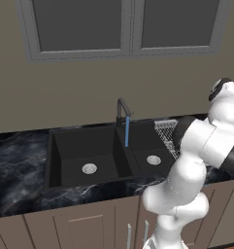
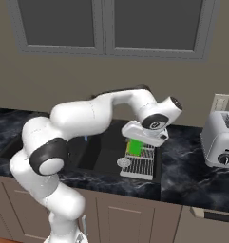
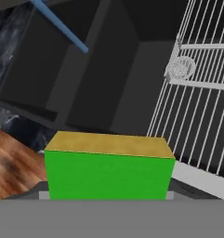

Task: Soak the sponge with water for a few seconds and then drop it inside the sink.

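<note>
**Claw carries the sponge over the drying rack, beside the running tap**

Claw (image 2: 135, 142) at the end of the white arm hangs low above the right-hand part of the sink (image 2: 99, 161), clenched on the sponge (image 2: 134, 147), whose bright green face shows just under the hand in the right base view. In the hand view the sponge (image 3: 108, 172) sits close against the bottom of the picture, green face toward the camera and its yellow layer on top, with the finger tips themselves hidden behind it.

Below the held sponge lies the white wire drying rack (image 2: 139, 165), which rests over the right side of the sink; its bars (image 3: 197, 102) run down the right side of the hand view, with a round silver drain (image 3: 180, 68) seen through them. The sponge is clear of the rack, not touching it.

Water (image 1: 127, 131) falls as a thin blue stream from the dark angular faucet (image 1: 121, 108) at the back of the sink (image 1: 55, 146), near the divider between the two black basins. In the hand view the stream (image 3: 60, 25) crosses the upper left, well apart from the sponge.

A silver toaster (image 2: 220, 140) stands on the dark marbled bench (image 2: 192, 175) to the right of the sink
</note>
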Controlling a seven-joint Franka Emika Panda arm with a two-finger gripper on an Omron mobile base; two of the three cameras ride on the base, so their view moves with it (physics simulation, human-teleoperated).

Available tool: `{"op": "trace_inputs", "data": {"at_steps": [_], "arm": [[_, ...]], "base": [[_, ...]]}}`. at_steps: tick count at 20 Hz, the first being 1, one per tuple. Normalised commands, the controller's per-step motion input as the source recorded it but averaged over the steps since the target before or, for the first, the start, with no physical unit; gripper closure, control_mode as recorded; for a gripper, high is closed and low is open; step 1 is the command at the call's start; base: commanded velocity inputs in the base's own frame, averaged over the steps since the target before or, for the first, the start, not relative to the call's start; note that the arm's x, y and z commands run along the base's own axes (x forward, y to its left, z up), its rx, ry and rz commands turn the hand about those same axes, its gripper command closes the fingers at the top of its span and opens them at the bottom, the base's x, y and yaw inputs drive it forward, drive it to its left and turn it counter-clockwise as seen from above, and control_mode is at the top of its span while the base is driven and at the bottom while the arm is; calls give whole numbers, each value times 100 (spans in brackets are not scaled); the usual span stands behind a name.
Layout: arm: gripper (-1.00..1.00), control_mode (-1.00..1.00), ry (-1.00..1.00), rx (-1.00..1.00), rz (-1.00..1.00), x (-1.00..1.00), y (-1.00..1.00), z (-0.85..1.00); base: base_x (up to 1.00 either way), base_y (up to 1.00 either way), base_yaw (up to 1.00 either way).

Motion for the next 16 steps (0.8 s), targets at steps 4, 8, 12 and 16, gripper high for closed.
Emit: {"op": "trace_inputs", "data": {"at_steps": [4,8,12,16], "arm": [[100,-100,-2,-12,-14,-30,73,48],[100,-100,0,-12,-11,-41,57,14],[100,-100,0,-8,-9,-9,43,0],[100,-100,0,-7,-15,0,47,0]], "base": [[0,0,0],[0,0,0],[0,0,0],[0,0,0]]}}
